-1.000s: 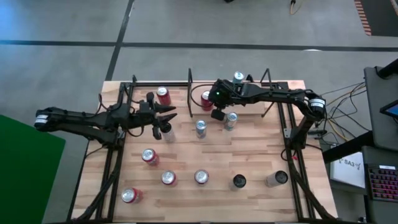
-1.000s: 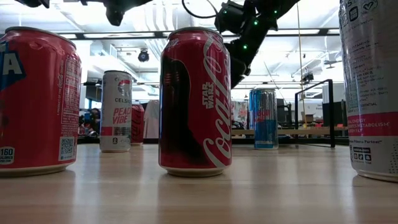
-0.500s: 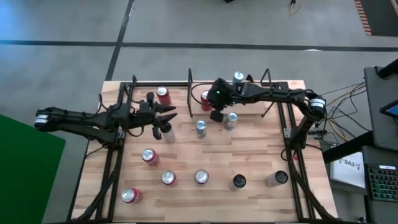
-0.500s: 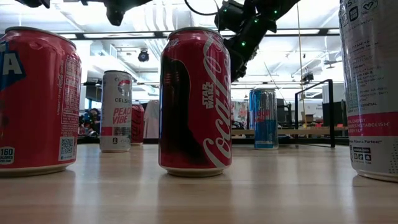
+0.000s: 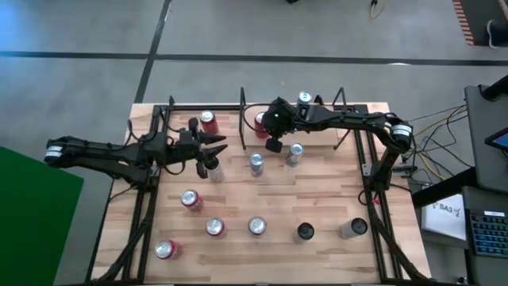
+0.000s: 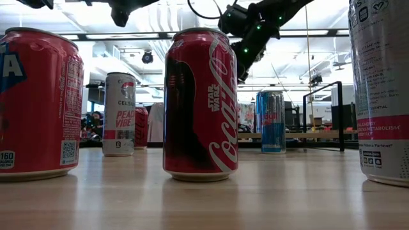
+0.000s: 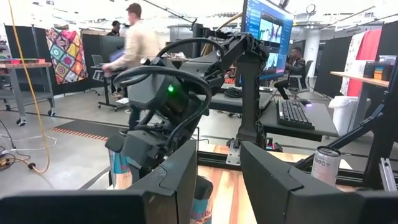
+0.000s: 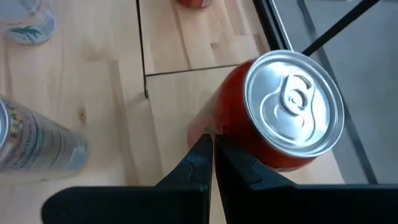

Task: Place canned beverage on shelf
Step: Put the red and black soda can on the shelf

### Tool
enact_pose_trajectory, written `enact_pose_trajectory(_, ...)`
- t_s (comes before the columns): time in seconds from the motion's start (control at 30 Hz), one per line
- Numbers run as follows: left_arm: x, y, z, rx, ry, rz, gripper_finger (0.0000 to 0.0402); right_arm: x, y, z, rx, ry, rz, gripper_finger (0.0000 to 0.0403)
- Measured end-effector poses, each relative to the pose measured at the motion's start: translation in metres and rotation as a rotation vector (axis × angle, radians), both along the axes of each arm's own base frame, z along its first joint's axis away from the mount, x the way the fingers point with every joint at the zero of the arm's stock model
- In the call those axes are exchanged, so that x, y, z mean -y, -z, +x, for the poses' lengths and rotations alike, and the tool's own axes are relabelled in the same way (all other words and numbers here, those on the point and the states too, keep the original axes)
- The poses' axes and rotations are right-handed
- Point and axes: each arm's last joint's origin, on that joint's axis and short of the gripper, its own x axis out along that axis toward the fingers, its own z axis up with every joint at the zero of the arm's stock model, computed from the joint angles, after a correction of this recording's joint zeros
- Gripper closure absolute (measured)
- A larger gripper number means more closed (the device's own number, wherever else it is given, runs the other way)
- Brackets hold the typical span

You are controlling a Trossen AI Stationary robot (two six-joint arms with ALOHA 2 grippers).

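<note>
Cans stand scattered over the bench point(image 5: 317, 199), and we see one red can point(image 8: 283, 118) already upright on the shelf point(image 5: 321, 119) at the far edge, near the shelf's left end. Our right tool point(image 5: 274, 145) hangs just beside that can, on its bench-centre side, with both fingers pressed together and nothing between them; in the right wrist view the closed tips sit against the can's side, below its silver lid. We judge this can placed, so the coming move turns on backing the right tool away from the can toward the bench centre without tipping it.

Two slim cans point(image 5: 255, 164) stand close to that path, and the shelf's thin black rail runs just behind the can, so room is tight there and freer toward the near edge.

Our left tool point(image 5: 208, 152) waits over the left half of the bench with a narrow gap between its fingers; it holds nothing, though a pale can point(image 5: 214, 170) stands right below its tips. A second red can point(image 5: 208, 121) stands near the far left corner, nearer the left arm.
</note>
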Motion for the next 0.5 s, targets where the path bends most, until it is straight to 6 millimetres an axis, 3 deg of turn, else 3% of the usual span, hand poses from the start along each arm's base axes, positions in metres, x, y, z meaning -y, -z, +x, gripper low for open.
enact_pose_trajectory(0.27, -0.0006, -0.0007, -0.0002, 0.007, -0.021, -0.002, 0.0293, 0.0022, -0.0025, 0.002, 0.031, -0.008, -0.023, 0.0394)
enact_pose_trajectory(0.5, -0.0008, -0.0006, -0.0002, 0.006, -0.025, -0.003, 0.0293, 0.0013, -0.0045, -0.0049, -0.056, 0.012, 0.025, 0.0394)
